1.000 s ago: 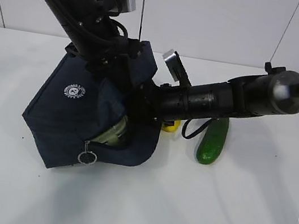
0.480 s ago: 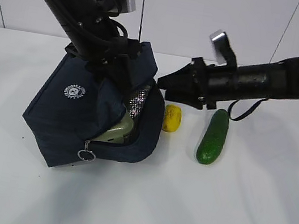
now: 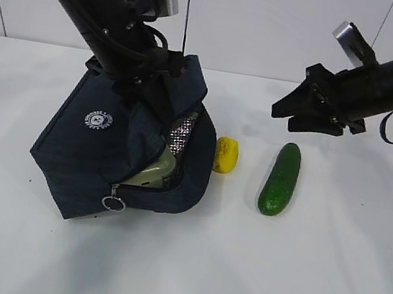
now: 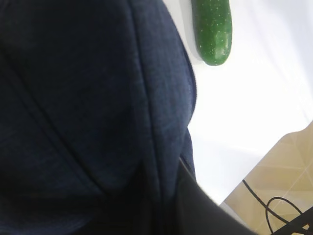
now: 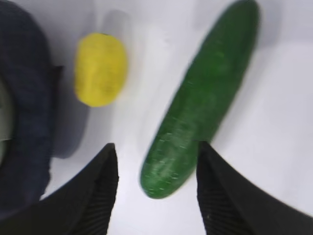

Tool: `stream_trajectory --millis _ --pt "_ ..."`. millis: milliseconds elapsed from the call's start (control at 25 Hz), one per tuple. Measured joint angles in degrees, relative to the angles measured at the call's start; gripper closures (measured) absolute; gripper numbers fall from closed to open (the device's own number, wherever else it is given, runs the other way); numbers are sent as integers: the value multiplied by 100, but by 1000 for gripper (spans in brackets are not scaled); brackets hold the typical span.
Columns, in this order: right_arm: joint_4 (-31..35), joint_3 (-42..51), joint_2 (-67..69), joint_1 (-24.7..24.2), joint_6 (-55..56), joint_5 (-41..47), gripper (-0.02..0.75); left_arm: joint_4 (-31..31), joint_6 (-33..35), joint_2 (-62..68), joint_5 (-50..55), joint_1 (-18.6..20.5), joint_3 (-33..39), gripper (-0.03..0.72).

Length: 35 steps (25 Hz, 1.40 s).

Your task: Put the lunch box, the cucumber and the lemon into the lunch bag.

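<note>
While the lunch bag sits on the white tabletop, this is where things are:

Lunch bag [image 3: 97,153]: dark blue, in the middle-left of the tabletop [image 3: 235,274], with its top pulled open. A round white logo [image 3: 97,120] is on its side. A metal ring pull [image 3: 112,202] hangs at the front edge.

Lunch box [image 3: 153,174]: inside the lunch bag. Only a bit of its pale green lid peeks out of the opening.

Lemon [image 3: 226,155]: yellow, lying on the tabletop just beside the lunch bag, on its right side.

Cucumber [image 3: 281,178]: dark green, lying on the tabletop to the right of the lemon, farther from the lunch bag.

Left tool [image 3: 147,82]: at the top of the lunch bag, pinched tight on the bag's cloth and holding it up.

Right tool [image 3: 303,119]: up in the air, right of the lunch bag and above the cucumber. Its two fingers [image 5: 95,196] are apart and hold nothing.
</note>
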Motion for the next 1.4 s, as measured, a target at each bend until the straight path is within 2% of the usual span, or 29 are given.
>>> stream_trajectory --millis 320,440,720,880,1120,1400 --pt "-1841 0 -10 22 1754 -226 346 0 112 0 0 0 0 680" --pt "-2225 0 -10 85 2318 -406 346 0 158 0 0 0 0 680" --pt "-2374 0 30 380 2867 -1054 346 0 265 0 0 0 0 680" --pt "-2385 0 258 418 2927 -1055 345 0 301 0 0 0 0 680" --pt "-2264 -12 523 418 2946 -1055 297 0 384 0 0 0 0 680" --pt "-2189 -168 806 418 3125 -1202 293 0 431 0 0 0 0 680"
